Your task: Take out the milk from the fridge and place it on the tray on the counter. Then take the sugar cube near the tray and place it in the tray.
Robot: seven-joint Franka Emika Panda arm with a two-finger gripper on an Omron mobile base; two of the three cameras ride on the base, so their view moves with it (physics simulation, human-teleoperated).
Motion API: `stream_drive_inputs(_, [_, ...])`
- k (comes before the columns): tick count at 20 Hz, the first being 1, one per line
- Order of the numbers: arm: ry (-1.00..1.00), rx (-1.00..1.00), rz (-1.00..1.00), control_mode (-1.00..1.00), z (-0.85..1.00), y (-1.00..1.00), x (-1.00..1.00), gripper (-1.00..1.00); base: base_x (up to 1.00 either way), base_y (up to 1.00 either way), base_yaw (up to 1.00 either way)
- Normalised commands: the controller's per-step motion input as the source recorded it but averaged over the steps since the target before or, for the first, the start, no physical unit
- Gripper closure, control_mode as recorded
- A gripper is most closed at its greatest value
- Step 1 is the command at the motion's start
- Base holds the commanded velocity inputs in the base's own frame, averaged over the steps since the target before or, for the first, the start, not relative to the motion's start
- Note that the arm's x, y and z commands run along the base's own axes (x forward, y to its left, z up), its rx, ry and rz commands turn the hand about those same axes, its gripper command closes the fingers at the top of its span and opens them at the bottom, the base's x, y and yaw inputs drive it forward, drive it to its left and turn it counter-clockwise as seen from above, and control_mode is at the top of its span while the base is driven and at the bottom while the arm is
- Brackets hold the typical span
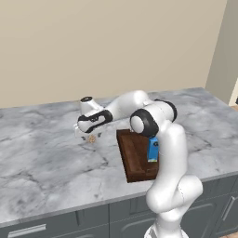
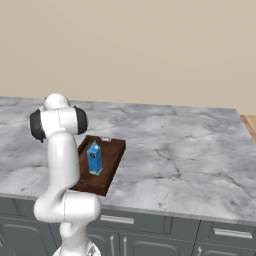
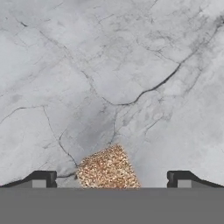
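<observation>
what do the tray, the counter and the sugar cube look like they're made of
Tray: apparently wood, dark brown with a matte, faintly grained surface. Counter: looks like polished marble or a marble-patterned slab, grey-white with dark veins. Sugar cube: granular, tan with speckles like coarse brown sugar, no gloss.

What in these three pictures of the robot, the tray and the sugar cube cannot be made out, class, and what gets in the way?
- Sugar cube: in the hand view its lower part is cut off at the bottom.
- Milk: left base view, partly behind the arm, as is the near right part of the tray.
- Gripper: left base view, its fingertips are too small to make out in detail.
</observation>
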Motion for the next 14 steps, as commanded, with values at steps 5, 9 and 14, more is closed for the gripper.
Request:
stream_drive_inputs(5, [0.00,0.00,-0.04,-1.00,-0.19,0.00,0.00,-1.00,0.00,0.00,0.00])
stream_drive_inputs(9, [0.00,0.00,-0.03,-1.00,-0.16,0.03,0.00,1.00,0.00,0.00,0.00])
stream_drive_inputs(14, [0.00,0.00,-0.05,-1.00,-0.06,0.00,-0.01,1.00,0.00,0.00,0.00])
